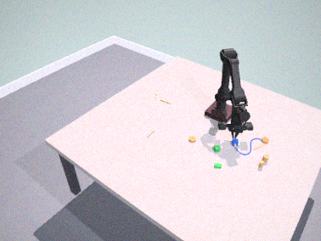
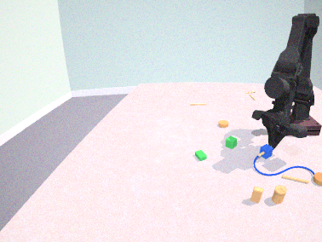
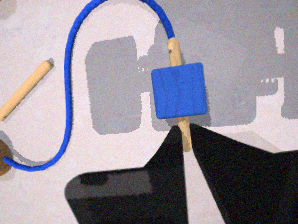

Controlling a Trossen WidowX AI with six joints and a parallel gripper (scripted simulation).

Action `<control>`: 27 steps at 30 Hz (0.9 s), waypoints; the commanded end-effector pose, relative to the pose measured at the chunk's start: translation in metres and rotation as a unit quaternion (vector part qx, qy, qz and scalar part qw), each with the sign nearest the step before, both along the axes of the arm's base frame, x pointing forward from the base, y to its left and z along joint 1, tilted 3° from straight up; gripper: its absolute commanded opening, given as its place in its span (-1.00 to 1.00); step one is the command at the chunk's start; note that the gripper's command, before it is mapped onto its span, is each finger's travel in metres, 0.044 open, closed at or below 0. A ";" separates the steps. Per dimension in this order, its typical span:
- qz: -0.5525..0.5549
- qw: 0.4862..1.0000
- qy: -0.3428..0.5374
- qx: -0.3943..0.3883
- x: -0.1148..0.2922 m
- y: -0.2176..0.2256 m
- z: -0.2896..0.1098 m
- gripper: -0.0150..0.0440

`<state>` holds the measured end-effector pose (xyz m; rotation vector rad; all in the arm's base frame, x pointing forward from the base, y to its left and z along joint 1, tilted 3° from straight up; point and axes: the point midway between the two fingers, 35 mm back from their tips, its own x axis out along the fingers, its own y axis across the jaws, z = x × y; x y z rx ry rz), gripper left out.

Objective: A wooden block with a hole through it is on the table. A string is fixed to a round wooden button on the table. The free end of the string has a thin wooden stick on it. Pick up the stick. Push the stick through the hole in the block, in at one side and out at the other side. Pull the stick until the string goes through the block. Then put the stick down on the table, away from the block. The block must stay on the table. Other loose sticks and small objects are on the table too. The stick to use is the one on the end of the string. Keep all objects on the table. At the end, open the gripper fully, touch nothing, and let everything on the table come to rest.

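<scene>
The blue block [image 1: 235, 142] [image 2: 266, 151] [image 3: 179, 91] rests on the table. The wooden stick [image 2: 261, 154] [image 3: 173, 52] passes through its hole, with an end showing on each side. The blue string [image 1: 244, 154] [image 2: 269, 175] [image 3: 68, 90] joins the stick's far end and curves to the round button [image 1: 265, 140] [image 2: 319, 178] [image 3: 3, 159]; no string shows on the gripper side. My gripper [image 1: 234, 137] [image 2: 273, 146] [image 3: 183, 130] is shut on the stick's free end, close beside the block. Whether a fingertip touches the block is unclear.
A loose stick [image 1: 258, 147] [image 2: 295, 179] [image 3: 25, 91] lies near the button. Two wooden pieces [image 2: 278, 194] [image 2: 256, 194] stand nearby. A green cube [image 1: 217, 148] [image 2: 231, 142], a flat green block [image 1: 217, 165] and an orange disc [image 1: 192, 139] lie to one side. More sticks [image 1: 151, 133] [image 1: 166, 102] lie farther off.
</scene>
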<state>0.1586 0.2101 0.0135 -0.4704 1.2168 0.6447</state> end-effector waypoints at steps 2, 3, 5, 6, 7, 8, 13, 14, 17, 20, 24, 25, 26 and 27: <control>-0.001 1.000 -0.005 0.005 0.000 0.000 0.000 -0.49; -0.002 1.000 -0.008 0.008 -0.001 0.000 -0.001 -0.49; -0.004 1.000 -0.015 0.016 -0.001 0.001 -0.002 -0.49; -0.004 1.000 -0.018 0.020 -0.001 0.001 -0.002 -0.49; -0.004 1.000 -0.018 0.021 -0.001 0.002 -0.002 -0.49; -0.004 1.000 -0.018 0.021 -0.001 0.002 -0.002 -0.49; -0.004 1.000 -0.018 0.021 -0.001 0.001 -0.002 -0.49; -0.004 1.000 -0.018 0.021 -0.002 0.001 -0.002 -0.49; -0.004 1.000 -0.018 0.021 -0.004 -0.002 -0.002 -0.49; -0.004 1.000 -0.017 0.022 -0.007 -0.005 -0.002 -0.49; -0.004 1.000 -0.016 0.022 -0.010 -0.008 -0.002 -0.49; -0.004 1.000 -0.016 0.022 -0.011 -0.009 -0.002 -0.49; -0.004 1.000 -0.016 0.022 -0.012 -0.010 -0.002 -0.49; -0.004 1.000 -0.016 0.022 -0.013 -0.010 -0.003 -0.49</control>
